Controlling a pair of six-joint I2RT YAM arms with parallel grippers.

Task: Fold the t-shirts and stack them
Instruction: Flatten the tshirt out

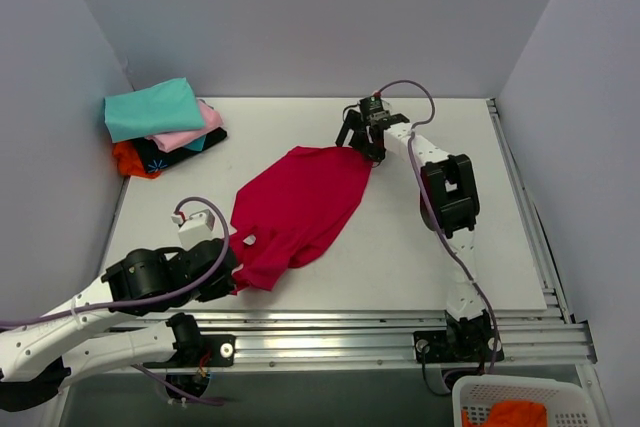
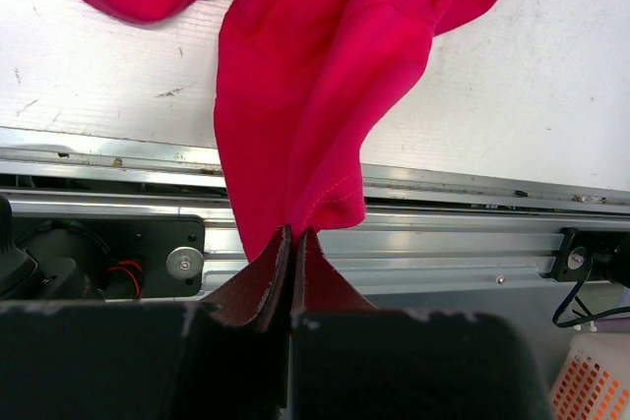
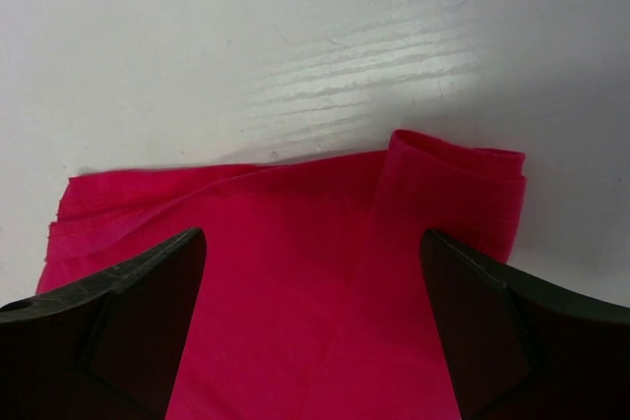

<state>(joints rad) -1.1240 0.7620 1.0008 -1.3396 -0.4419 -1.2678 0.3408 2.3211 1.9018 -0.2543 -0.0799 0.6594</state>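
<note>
Stack of folded t-shirts (teal, pink, black, orange) is seen well beyond the left gripper, at the far left of the table; that part is judged done; crimson t-shirt is not yet folded; it is stretched rumpled between both claws; its near corner is pinched in the fully closed left gripper; right gripper is spread wide astride the far edge, nothing clamped; flattening, folding and stacking are judged left.
</note>
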